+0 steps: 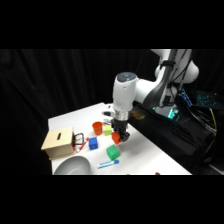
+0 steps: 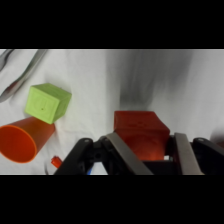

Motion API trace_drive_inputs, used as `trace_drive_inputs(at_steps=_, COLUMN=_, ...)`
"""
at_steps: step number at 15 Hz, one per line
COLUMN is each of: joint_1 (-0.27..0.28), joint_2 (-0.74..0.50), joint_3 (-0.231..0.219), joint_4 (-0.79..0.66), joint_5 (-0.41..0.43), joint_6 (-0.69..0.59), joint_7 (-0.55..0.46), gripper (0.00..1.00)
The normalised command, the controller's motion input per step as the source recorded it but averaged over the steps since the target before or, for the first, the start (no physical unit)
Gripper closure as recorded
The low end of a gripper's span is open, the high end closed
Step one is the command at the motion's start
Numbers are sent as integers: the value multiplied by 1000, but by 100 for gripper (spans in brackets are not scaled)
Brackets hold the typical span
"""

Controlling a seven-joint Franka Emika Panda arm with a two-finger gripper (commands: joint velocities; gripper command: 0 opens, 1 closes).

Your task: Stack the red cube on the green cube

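- I see the white worktop (image 1: 150, 155) crowded on its left side: a tan box (image 1: 59, 142), a grey bowl (image 1: 70, 166) at the near edge, an orange-red cup (image 1: 97, 128), a blue block (image 1: 93, 143) and a small blue-and-white item (image 1: 108, 163) lying flat.
- My gripper (image 2: 147, 152) has its 2 fingers (image 2: 122, 152) closed against the sides of the red cube (image 2: 141, 131); in the side view the cube sits at the fingertips, and I judge it lifted a little off the worktop, though I cannot be sure.
- The green cube (image 1: 113, 151) stands just in front of and below the gripper, near but not under it. It does not show in the wrist view.
- Main risk, as I read it: lowering off-centre, so the red cube catches an edge, tips off or shoves the green cube away.
- The wrist view shows the cube seated low between the fingers; a weak hold could let it twist or slip in transit.
- The pale yellow-green block (image 2: 47, 102) and the cup lie close by; I must not mistake that block for the target.
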Motion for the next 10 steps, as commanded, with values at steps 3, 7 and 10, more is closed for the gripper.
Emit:
trace_drive_inputs(at_steps=3, joint_1=-196, joint_2=75, joint_3=157, joint_4=327, joint_5=157, joint_6=-243, joint_7=-286, gripper=75)
trace_drive_inputs(at_steps=7, joint_1=-152, joint_2=157, joint_3=136, joint_4=298, joint_5=186, joint_6=-142, joint_7=-262, gripper=75)
trace_drive_inputs(at_steps=10, joint_1=-122, joint_2=149, joint_3=107, joint_4=218, joint_5=187, joint_6=-84, joint_7=-232, gripper=75)
